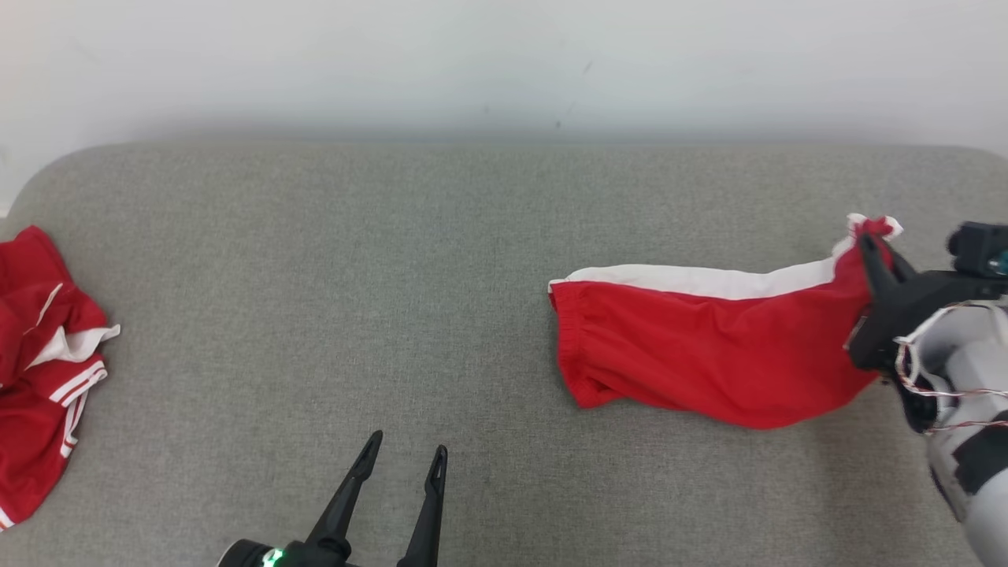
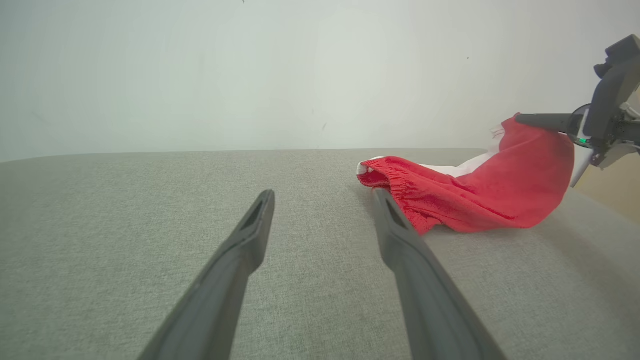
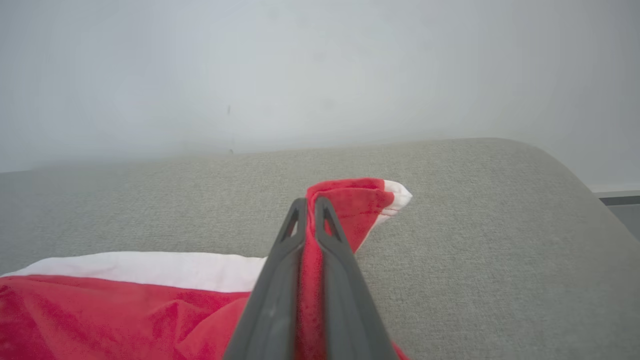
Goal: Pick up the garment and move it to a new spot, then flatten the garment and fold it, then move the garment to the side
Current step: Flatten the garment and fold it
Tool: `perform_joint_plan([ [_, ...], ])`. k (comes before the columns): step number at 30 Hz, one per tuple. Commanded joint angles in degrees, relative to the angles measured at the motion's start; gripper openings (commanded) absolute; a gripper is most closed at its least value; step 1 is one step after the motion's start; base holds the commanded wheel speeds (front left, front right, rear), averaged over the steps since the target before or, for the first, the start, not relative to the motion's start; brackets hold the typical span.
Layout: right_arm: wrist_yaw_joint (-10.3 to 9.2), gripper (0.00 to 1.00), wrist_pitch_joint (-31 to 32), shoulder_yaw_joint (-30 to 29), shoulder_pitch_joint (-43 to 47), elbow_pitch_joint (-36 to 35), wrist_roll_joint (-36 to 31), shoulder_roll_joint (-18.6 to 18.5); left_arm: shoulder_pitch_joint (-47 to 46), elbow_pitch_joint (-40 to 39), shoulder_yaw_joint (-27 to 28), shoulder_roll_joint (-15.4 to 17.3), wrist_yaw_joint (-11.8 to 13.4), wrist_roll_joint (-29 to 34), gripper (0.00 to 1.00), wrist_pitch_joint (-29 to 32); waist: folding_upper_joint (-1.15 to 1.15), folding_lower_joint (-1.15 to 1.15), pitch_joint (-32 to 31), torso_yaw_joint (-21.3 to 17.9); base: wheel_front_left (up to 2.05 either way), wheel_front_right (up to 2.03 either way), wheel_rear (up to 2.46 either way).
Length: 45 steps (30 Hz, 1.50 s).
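The garment [image 1: 709, 354] is a pair of red shorts with a white side stripe, lying stretched across the right part of the grey cushion. Its right end is lifted off the surface, pinched in my right gripper [image 1: 869, 239], which is shut on it. In the right wrist view the red cloth [image 3: 350, 205] is squeezed between the two dark fingers [image 3: 272, 300]. The elastic waistband [image 2: 395, 185] rests on the cushion at the garment's left end. My left gripper [image 1: 407, 449] hovers open near the front edge, left of the garment and apart from it.
A second red garment with white stripes [image 1: 39, 370] lies crumpled at the cushion's far left edge. The grey cushion [image 1: 315, 276] ends at a pale wall behind, and its right corner rounds off [image 3: 565, 170].
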Motion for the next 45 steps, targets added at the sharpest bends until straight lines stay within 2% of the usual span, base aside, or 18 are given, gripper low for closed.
perform_joint_plan([
  [1, -0.13, 0.00, -0.06, 0.32, -0.07, -0.65, -0.34, 0.43, 0.81, 0.20, -0.12, -0.17, -0.01, 0.50, 1.00, -0.11, 0.00, 0.01, -1.01, -0.66, 0.00, 0.00, 0.00],
  [7, -0.13, 0.00, 0.98, 2.90, 0.51, -6.38, -1.22, 3.71, 1.10, 0.86, -0.92, -0.64, 0.07, 0.78, 1.00, -0.11, 0.00, 0.01, -2.21, -0.70, 0.00, 0.00, 0.00],
  [15, -0.13, 0.00, 2.58, 5.20, 1.38, -10.93, -3.94, 8.99, 0.01, 1.24, -1.20, -0.98, -0.36, 0.40, 1.00, -0.11, 0.00, 0.01, -1.49, 1.25, 0.00, 0.00, 0.00],
  [24, -0.13, 0.00, 4.04, 7.86, 1.71, -8.00, -8.28, 15.25, -1.38, 1.95, -1.59, -1.66, -1.09, -0.11, 1.00, -0.11, 0.00, 0.01, -0.65, 4.42, 0.00, 0.00, 0.00],
  [29, -0.13, 0.00, 4.19, 8.50, 1.16, -5.76, -9.19, 17.21, -1.52, 2.24, -1.56, -1.90, -1.17, -0.10, 1.00, -0.11, 0.00, 0.01, -0.44, 5.31, 0.00, 0.00, 0.00],
  [30, -0.13, 0.27, 4.18, 8.63, 0.94, -5.23, -9.56, 17.52, -1.60, 2.27, -1.50, -1.93, -1.20, -0.07, 1.00, -0.11, 0.00, 0.01, -0.41, 5.43, 0.00, 0.00, 0.00],
  [31, -0.13, 0.48, 3.87, 8.77, 0.70, -4.86, -9.98, 17.84, -1.64, 2.27, -1.46, -1.98, -1.21, -0.03, 1.00, -0.11, 0.00, 0.01, -0.39, 5.51, 0.00, 0.00, 0.00],
  [32, -0.13, 1.00, 3.55, 8.75, 0.55, -4.48, -10.20, 18.19, -1.64, 2.27, -1.37, -2.07, -1.20, -0.01, 1.00, -0.11, 0.00, 0.01, -0.37, 5.54, 0.00, 0.00, 0.00],
  [36, -0.13, 1.00, 2.45, 9.38, 0.99, -5.10, -9.48, 19.65, -1.15, 2.31, -0.86, -2.23, -0.94, -0.06, 1.00, -0.11, 0.00, 0.01, -0.64, 4.93, 0.00, 0.00, 0.00],
  [40, -0.13, 1.00, 0.66, 10.10, 2.18, -8.66, -8.16, 20.08, -0.33, 2.32, -0.47, -2.33, -0.81, 0.10, 1.00, -0.11, 0.00, 0.01, -1.28, 3.34, 0.00, 0.00, 0.00],
  [45, -0.13, 1.00, -2.35, 8.88, 4.52, -13.36, -9.30, 16.49, 0.33, 1.83, 0.32, -2.32, -0.23, 0.27, 1.00, -0.11, 0.00, 0.01, -2.29, 0.56, 0.00, 0.00, 0.00],
])
